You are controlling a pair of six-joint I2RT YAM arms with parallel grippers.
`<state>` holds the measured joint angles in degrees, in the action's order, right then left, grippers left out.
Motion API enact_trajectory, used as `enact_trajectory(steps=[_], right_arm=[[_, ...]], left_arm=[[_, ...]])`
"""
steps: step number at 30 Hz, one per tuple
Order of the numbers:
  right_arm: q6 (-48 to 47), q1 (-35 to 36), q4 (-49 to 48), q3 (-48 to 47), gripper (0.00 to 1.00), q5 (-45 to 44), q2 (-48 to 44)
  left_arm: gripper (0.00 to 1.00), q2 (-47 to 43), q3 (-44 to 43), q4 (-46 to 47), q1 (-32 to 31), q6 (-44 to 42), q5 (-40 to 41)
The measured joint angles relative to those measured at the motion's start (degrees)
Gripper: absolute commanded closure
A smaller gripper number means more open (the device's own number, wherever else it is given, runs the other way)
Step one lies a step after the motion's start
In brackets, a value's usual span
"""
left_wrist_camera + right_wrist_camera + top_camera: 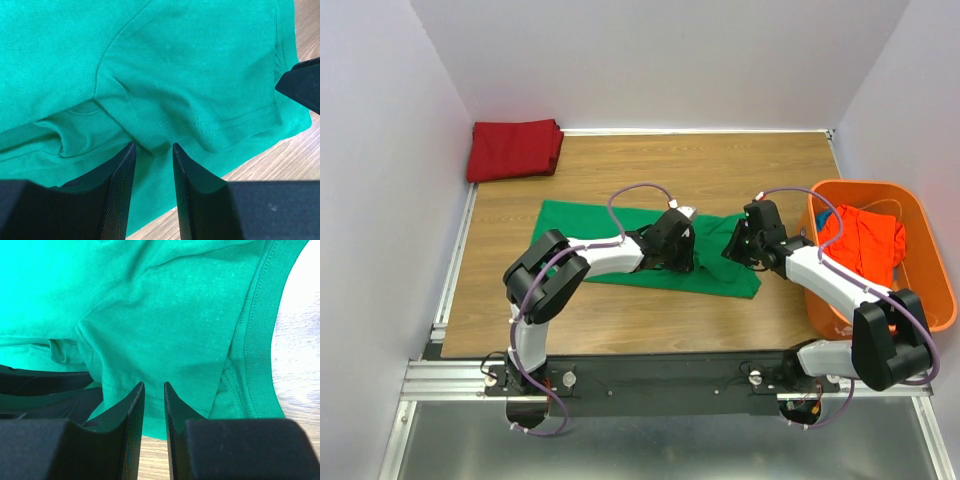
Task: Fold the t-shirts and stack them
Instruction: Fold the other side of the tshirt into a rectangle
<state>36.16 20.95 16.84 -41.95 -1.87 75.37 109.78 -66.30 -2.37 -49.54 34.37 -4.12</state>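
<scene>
The bright green t-shirt (pixel 610 245) lies spread across the middle of the wooden table, with its right part folded over and bunched. My left gripper (pixel 692 250) (pixel 154 146) is over that folded part, its jaws a little apart and its tips at a raised fold of green cloth (pixel 150 135). My right gripper (pixel 730 250) (pixel 154 384) faces it from the right, jaws narrowly apart, tips at the sleeve hem (pixel 150 365) beside the collar (pixel 255 330). The dark red t-shirt (pixel 515 148) lies folded at the back left. The orange-red t-shirt (pixel 865 245) sits in the basket.
The orange plastic basket (pixel 865 185) stands at the right table edge, beside my right arm, with a bit of blue cloth (pixel 823 218) inside. White walls close in the left, back and right sides. Bare wood (pixel 720 165) shows behind the green shirt.
</scene>
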Motion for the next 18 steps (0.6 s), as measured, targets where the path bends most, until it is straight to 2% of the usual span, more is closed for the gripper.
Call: enact_trajectory(steps=[6, 15, 18], right_arm=[[0.00, 0.00, 0.02, 0.00, 0.71, -0.02, -0.09], [0.00, 0.00, 0.09, 0.00, 0.71, -0.07, -0.72], [0.02, 0.00, 0.09, 0.00, 0.71, -0.11, -0.83]], left_arm=[[0.65, 0.61, -0.52, 0.52, -0.15, 0.13, -0.42], [0.97, 0.85, -0.55, 0.66, -0.22, 0.66, -0.39], [0.99, 0.50, -0.52, 0.57, -0.22, 0.70, 0.09]])
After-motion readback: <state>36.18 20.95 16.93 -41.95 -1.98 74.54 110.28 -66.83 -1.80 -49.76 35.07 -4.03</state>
